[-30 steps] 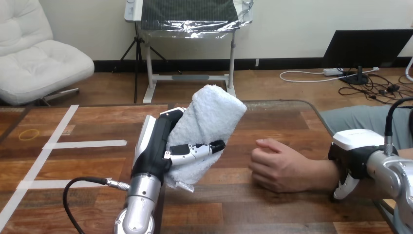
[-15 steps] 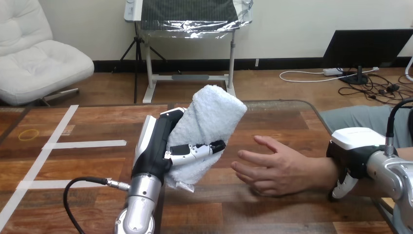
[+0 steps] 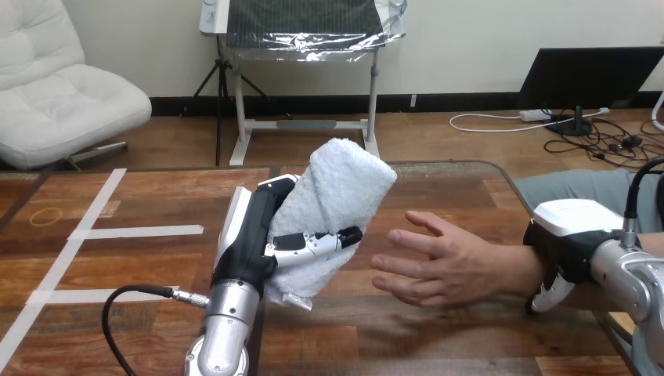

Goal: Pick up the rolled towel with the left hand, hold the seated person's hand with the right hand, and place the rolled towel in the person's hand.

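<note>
Holding the towel (image 3: pixel 344 184) upright, your left hand (image 3: pixel 254 235) curls its fingers round it, presenting the roll to the person's hand (image 3: pixel 450 266), spread open nearby to receive it; your right hand (image 3: pixel 575 239) lies over the wrist (image 3: pixel 523 270), grip unclear.

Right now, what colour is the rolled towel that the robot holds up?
White all over. The head view shows the rolled towel best, gripped in the left hand.

White tape strips (image 3: pixel 139 231) are lying across the wooden table (image 3: pixel 438 341) toward nine o'clock. A thin yellow loop (image 3: pixel 47 216) is resting at the slanting strip's nine o'clock side.
</note>
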